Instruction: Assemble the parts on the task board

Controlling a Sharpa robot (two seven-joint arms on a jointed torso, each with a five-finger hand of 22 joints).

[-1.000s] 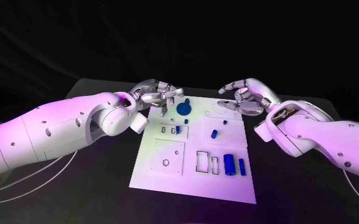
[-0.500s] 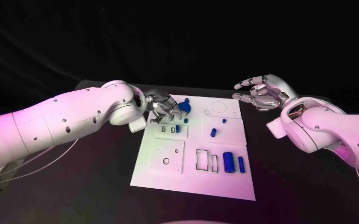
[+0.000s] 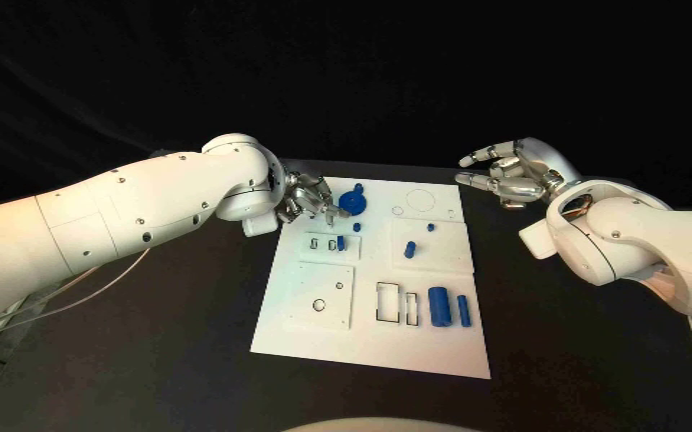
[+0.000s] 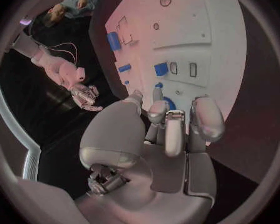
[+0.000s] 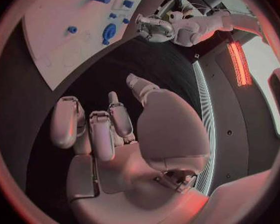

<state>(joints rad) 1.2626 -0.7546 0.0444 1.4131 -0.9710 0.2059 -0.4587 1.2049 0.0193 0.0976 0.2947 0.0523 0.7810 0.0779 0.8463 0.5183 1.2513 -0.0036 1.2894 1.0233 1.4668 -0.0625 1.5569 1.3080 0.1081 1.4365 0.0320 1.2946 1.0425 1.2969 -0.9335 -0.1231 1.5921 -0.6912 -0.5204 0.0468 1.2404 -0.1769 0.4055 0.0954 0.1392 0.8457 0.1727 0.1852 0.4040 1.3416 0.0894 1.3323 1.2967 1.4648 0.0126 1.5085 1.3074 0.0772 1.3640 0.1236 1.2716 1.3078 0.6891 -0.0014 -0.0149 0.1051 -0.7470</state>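
Head view: the white task board (image 3: 378, 287) lies mid-table, small blue parts (image 3: 438, 308) on it beside empty recesses; left hand (image 3: 307, 198) hovers at its far left corner by a round blue part (image 3: 353, 202), holding nothing visible; right hand (image 3: 508, 176) off-board, fingers loosely apart, empty. Wrist views agree; no legible writing
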